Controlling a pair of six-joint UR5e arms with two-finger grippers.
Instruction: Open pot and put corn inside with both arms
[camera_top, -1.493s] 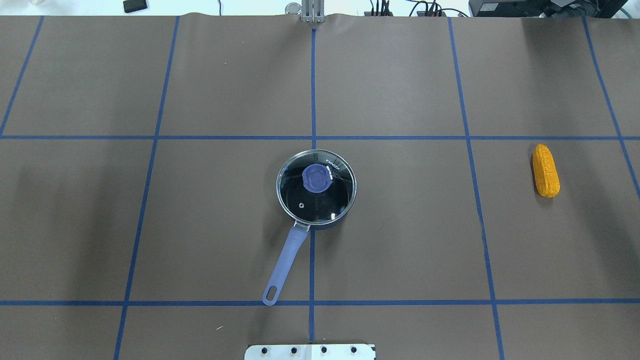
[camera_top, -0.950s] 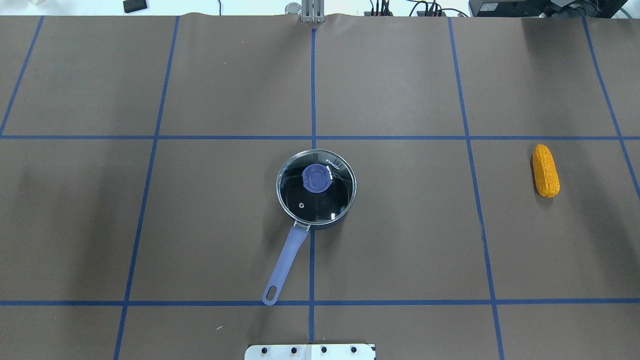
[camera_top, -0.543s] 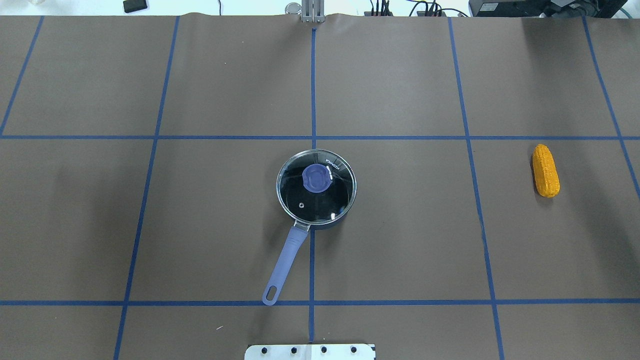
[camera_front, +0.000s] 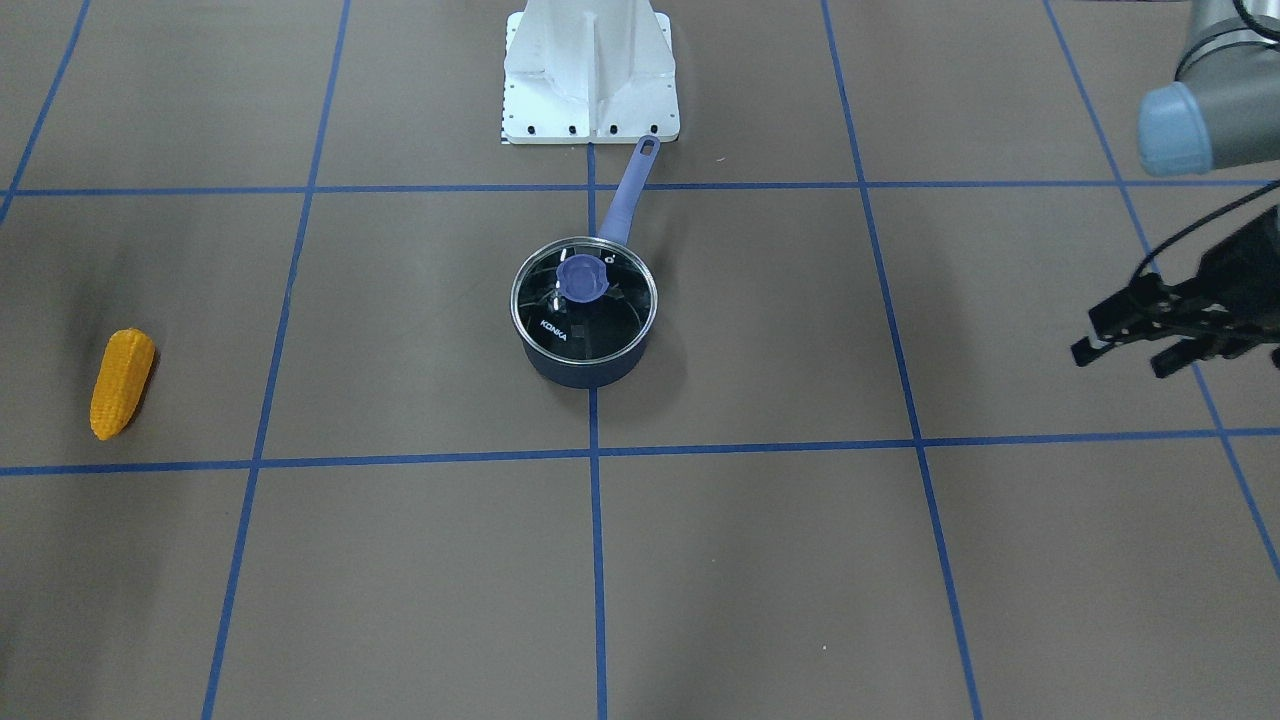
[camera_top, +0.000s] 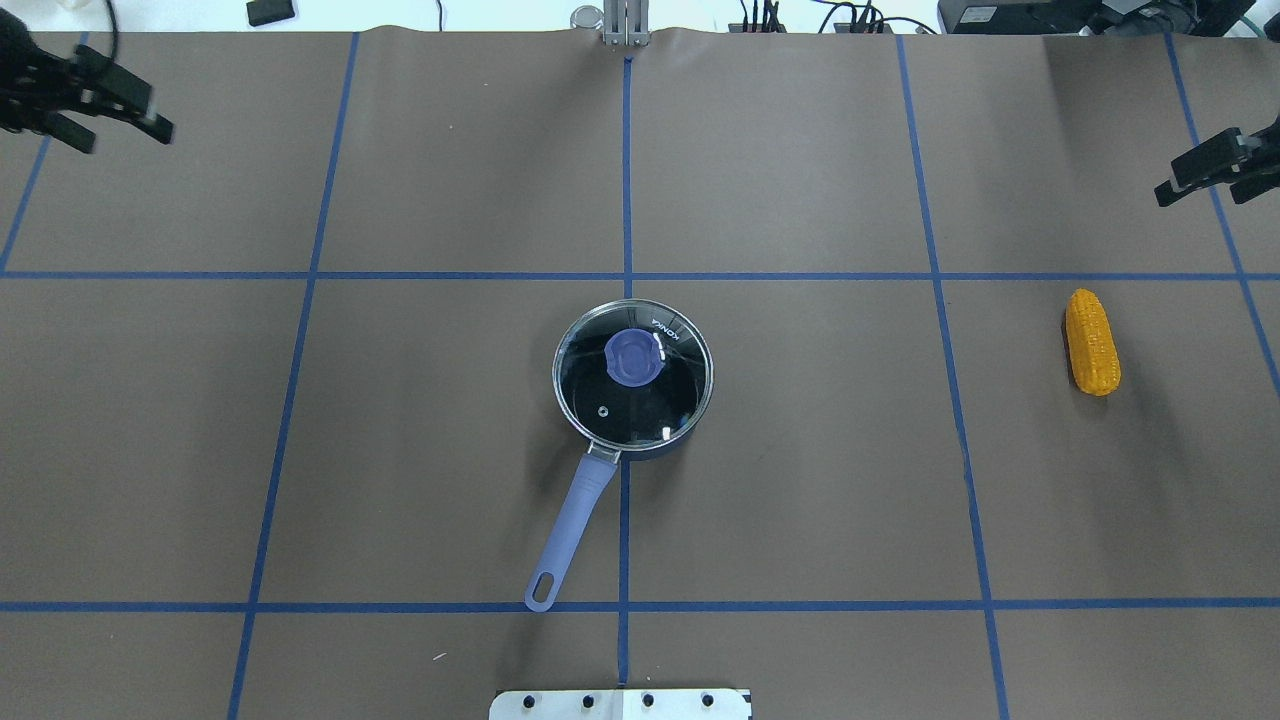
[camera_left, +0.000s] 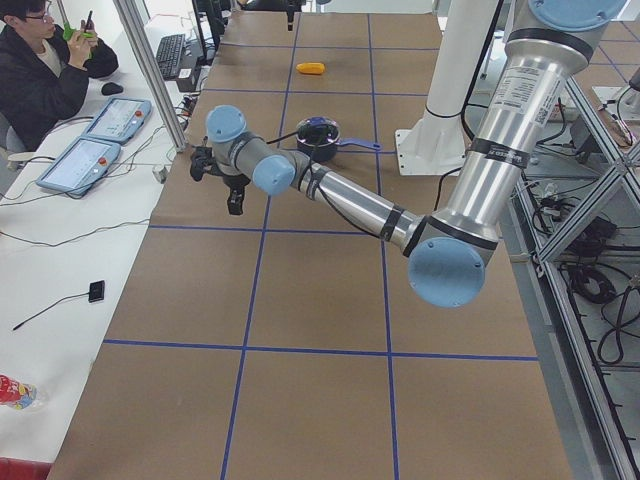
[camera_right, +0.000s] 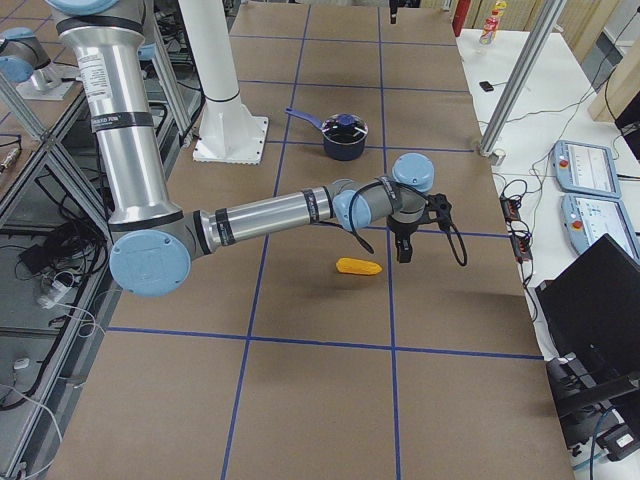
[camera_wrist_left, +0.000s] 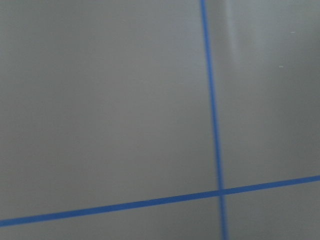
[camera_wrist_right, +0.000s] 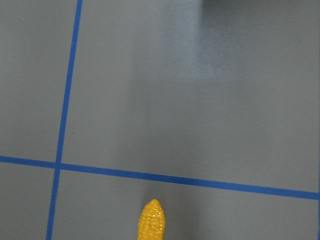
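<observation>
Over the desk (camera_top: 800, 480) both your jaws hang apart: left well away from the lid knob (camera_top: 633, 356), right across the corn (camera_top: 1091, 341).

We see a matte brown tabletop (camera_top: 800, 480) ruled into a grid by blue tape lines (camera_top: 627, 180). The corn (camera_top: 1091, 342) is orange-yellow, with a bumpy pattern of kernel rows. The pot (camera_front: 583, 372) is dark navy. Its lid (camera_front: 605, 325) is clear glass with a silvery rim and white lettering, and the knob (camera_front: 582, 278) and handle (camera_front: 625, 205) are lavender-blue. The left arm (camera_left: 350, 205) and right arm (camera_right: 270, 215) are grey metal with light blue joint caps (camera_left: 450, 272). The left gripper (camera_front: 1120, 358) and right gripper (camera_top: 1200, 192) are black, and the base pedestal (camera_front: 590, 70) is white.
</observation>
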